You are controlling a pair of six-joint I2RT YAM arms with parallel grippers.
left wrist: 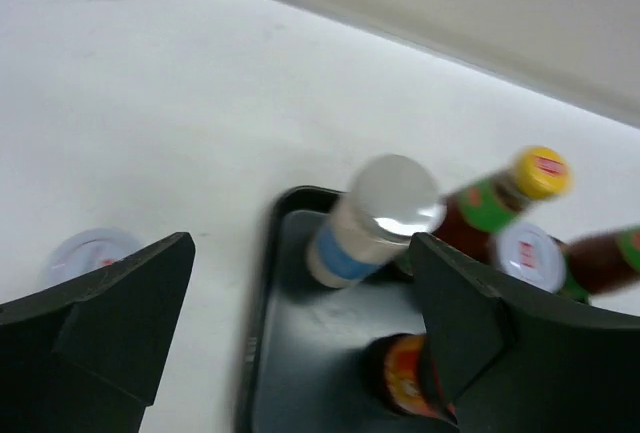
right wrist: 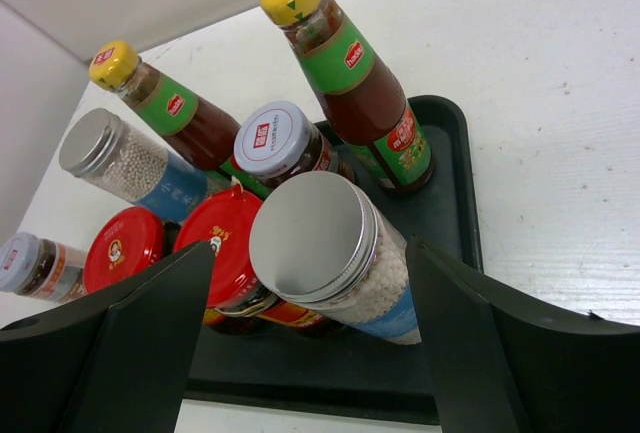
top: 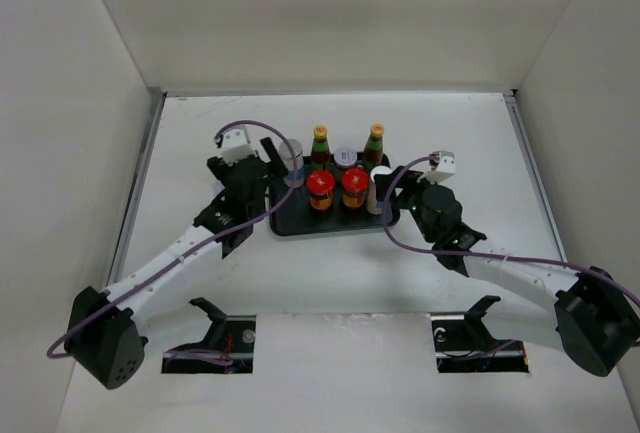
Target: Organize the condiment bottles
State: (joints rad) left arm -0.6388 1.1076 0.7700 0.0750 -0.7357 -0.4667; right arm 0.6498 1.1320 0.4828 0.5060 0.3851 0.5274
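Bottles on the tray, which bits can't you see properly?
- Left wrist view: bottles blurred, unreadable; red jar half behind left gripper.
- Right wrist view: small jar cut off by left edge.
- Top view: bottles too small to read; white jar partly behind cable.

Even, diffuse white light leaves the counter [top: 330, 273] bright, nearly washed out. Shadows are soft and short, pooling just beside the black tray [top: 290, 225]. The left wrist view is blurred: bottles [left wrist: 487, 205] on the tray lose their edges, and a silver-lidded jar [left wrist: 372, 225] glares white on top. The right wrist view is sharp, its bottles splaying toward the frame edges.
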